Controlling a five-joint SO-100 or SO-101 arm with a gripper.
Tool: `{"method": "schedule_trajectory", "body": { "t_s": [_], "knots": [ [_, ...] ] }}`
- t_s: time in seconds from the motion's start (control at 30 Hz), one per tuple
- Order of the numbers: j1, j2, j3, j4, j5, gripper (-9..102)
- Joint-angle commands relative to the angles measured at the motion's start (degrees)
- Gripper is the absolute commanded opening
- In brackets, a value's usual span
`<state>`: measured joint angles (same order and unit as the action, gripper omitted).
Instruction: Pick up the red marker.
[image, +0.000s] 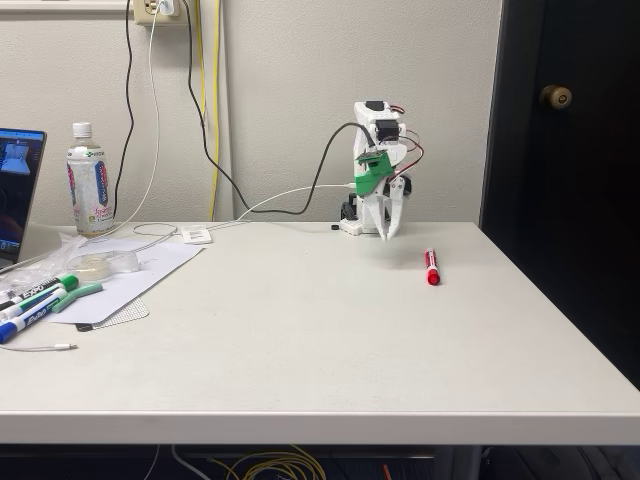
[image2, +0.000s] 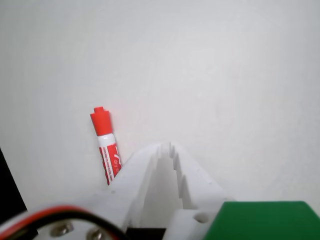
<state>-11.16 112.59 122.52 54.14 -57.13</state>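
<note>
Pick not started: gripper (image: 390, 236) fingers pressed together, empty, near the untouched red-capped red-and-white-barrelled marker (image: 432, 268) on the white bench (image: 330, 340).

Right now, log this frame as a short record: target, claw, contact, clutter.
target: short red-capped dry-erase marker with red-and-white labelled barrel, lying flat on the white table
claw: white two-finger claw pointing down, fingertips together, holding nothing
contact: none; marker lies apart, right of the claw in the fixed view
clutter: green- and blue-capped markers, plastic bottle at far left
</note>
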Motion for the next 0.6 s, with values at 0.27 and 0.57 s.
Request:
{"method": "schedule_trajectory", "body": {
  "t_s": [0.27,0.57],
  "knots": [
    [-5.0,0.4,-3.2,1.3,3.7,11],
    [-9.3,-2.0,-3.2,1.6,3.8,18]
  ]
}}
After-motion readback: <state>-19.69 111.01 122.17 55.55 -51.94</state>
